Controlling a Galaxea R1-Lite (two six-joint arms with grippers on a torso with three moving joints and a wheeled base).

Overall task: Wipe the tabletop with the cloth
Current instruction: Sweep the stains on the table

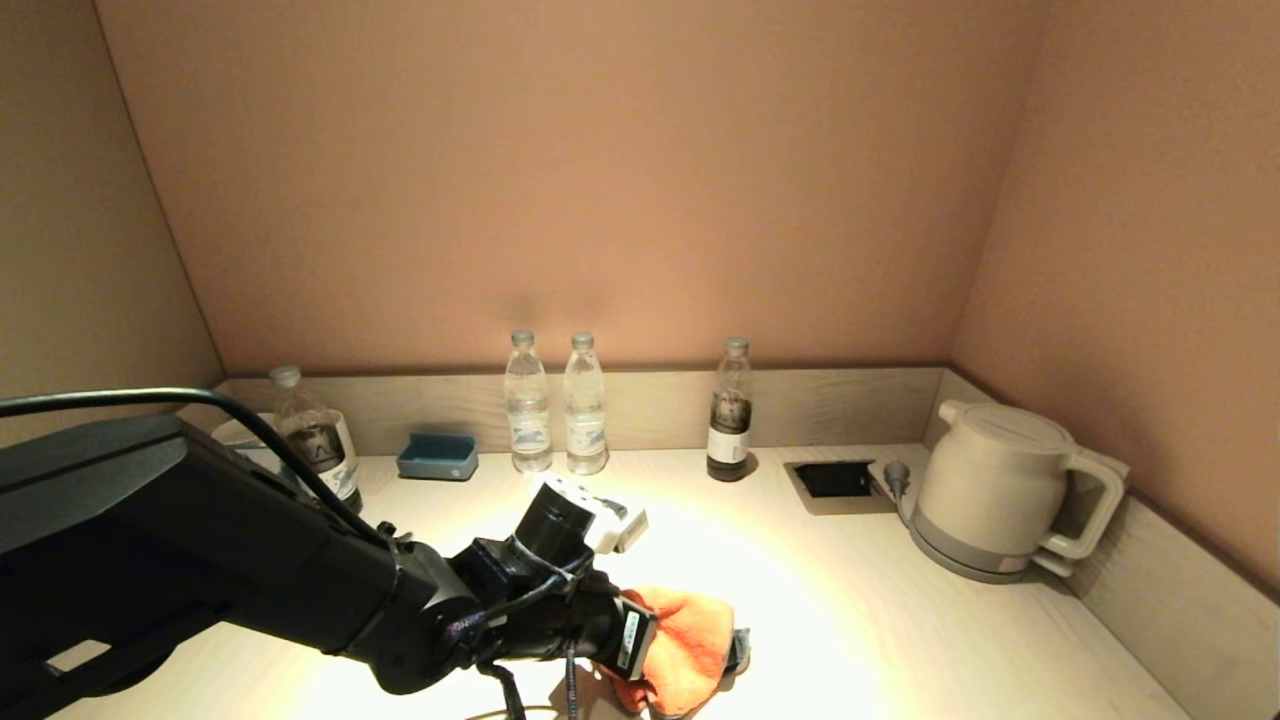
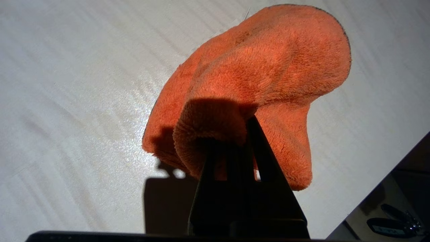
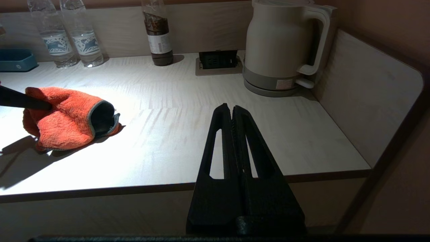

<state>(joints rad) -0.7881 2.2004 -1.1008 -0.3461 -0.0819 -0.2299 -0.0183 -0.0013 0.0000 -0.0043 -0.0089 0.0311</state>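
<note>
Cloth [image 1: 685,645] on the tabletop [image 1: 900,620], pinched by the left gripper [image 2: 235,134].
It lies bunched near the front edge, well apart from the kettle [image 1: 1000,490] and bottles [image 1: 555,405]; the right gripper [image 3: 231,111], fingers together and empty, hangs off the front edge.

place: hotel-room refreshment nook | evidence: kettle [image 1: 990,490], water bottles [image 1: 556,405], walled-in countertop [image 1: 900,610]

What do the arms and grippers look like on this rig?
Left arm: bulky matte black links, black cable looping over it, white-and-black wrist camera module, white label near the wrist. Left gripper and right gripper: black tapered fingers; the right's have slot cut-outs.
</note>
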